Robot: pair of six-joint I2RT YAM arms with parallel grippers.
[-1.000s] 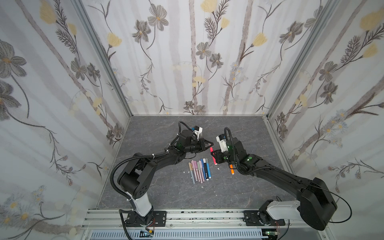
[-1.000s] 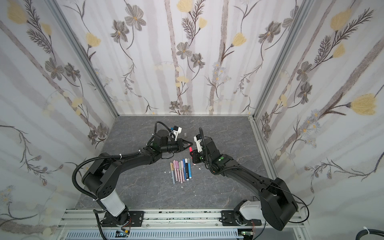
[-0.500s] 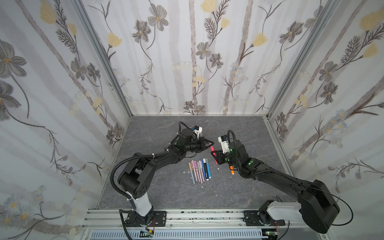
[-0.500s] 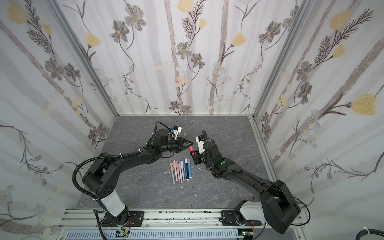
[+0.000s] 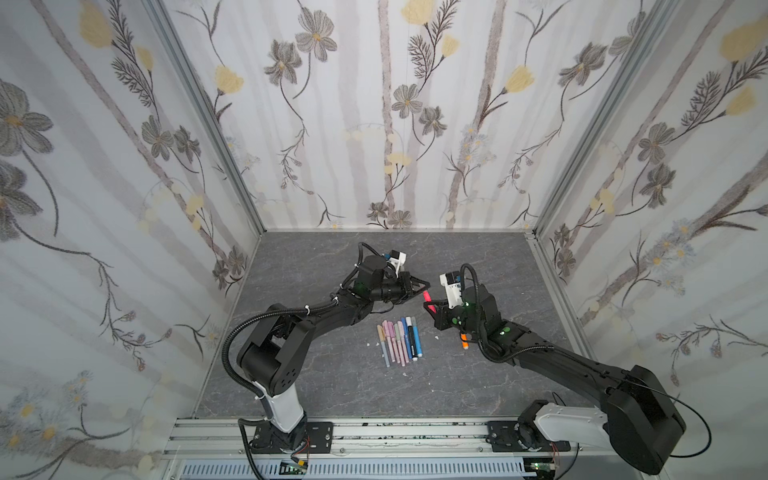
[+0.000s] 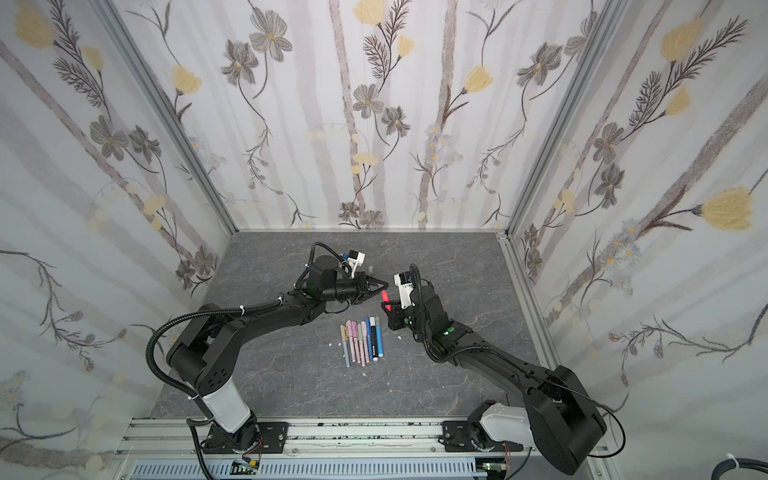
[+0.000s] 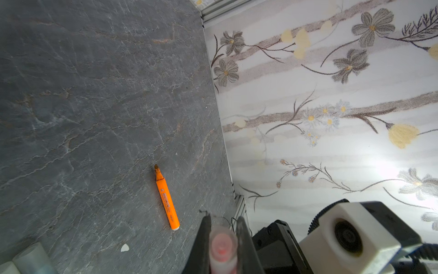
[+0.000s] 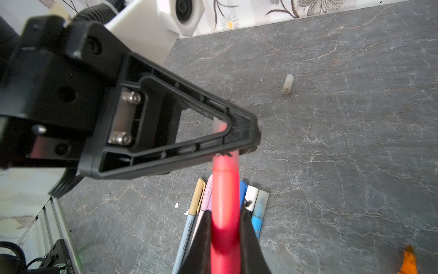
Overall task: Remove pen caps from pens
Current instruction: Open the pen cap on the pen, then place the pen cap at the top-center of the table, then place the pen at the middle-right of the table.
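Above the middle of the grey, stone-veined table (image 5: 332,386) the two arms met nose to nose, clear of the surface. The right gripper (image 5: 431,308) was closed down narrow on the barrel of the red-pink pen (image 5: 427,296), whose upper end reached toward the left gripper (image 5: 424,285). That claw was pinched almost fully together on the translucent cap (image 7: 222,246) at the pen's top. The left wrist view looked straight at the cap's end, pink showing inside it, a black finger (image 7: 203,239) pressed against each side. In the right wrist view one of the left claw's triangular fingers lay across the join between cap and barrel, so I could not tell whether the cap was loose or fully seated. Just nearer than the grippers, between the two arms, a row of pens (image 5: 400,340) lay side by side on the table, tan, pink, lilac, grey, blue and black-and-white, running near to far, with caps on their far ends. To the right of the row, apart from it, an orange marker (image 5: 465,343) lay partly hidden under the right arm; the left wrist view showed it uncapped, bare tip out. A pale loose cap (image 8: 288,84) lay alone on bare table.
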